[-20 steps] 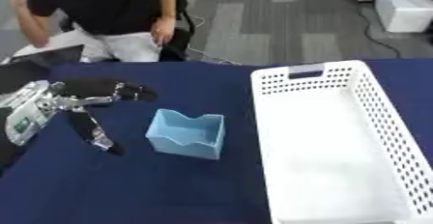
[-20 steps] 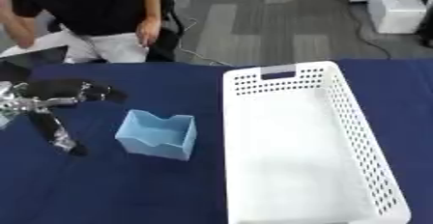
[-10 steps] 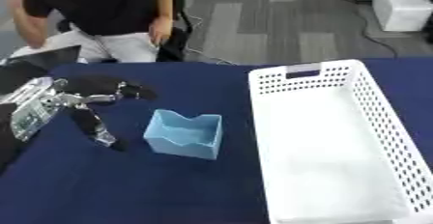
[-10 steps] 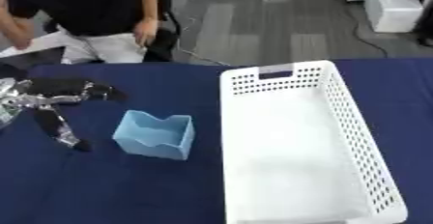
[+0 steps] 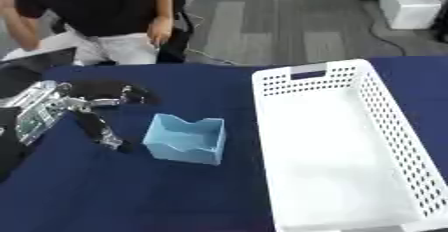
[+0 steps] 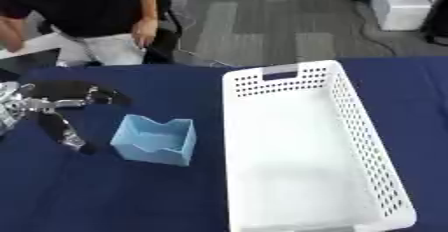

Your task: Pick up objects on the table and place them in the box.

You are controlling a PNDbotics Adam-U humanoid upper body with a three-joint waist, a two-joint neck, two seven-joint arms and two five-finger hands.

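Box (image 5: 186, 139), light blue, open-topped, on dark cloth just left of white basket (image 5: 346, 141). Left hand (image 5: 83, 106) beside it, splayed wide, holding nothing.

Right eye view: same. Close w/ thumb & fingers straddling near wall, then lift.

I see a table (image 5: 131, 196) covered in dark blue cloth. On it sits a white perforated basket (image 5: 337, 146), long and open-topped, its handle end at the far side. Just left of the basket, apart from it, rests a small light-blue box (image 5: 185, 139), open at the top, with notched walls. Nothing shows inside the basket. The box's inside looks bare too.
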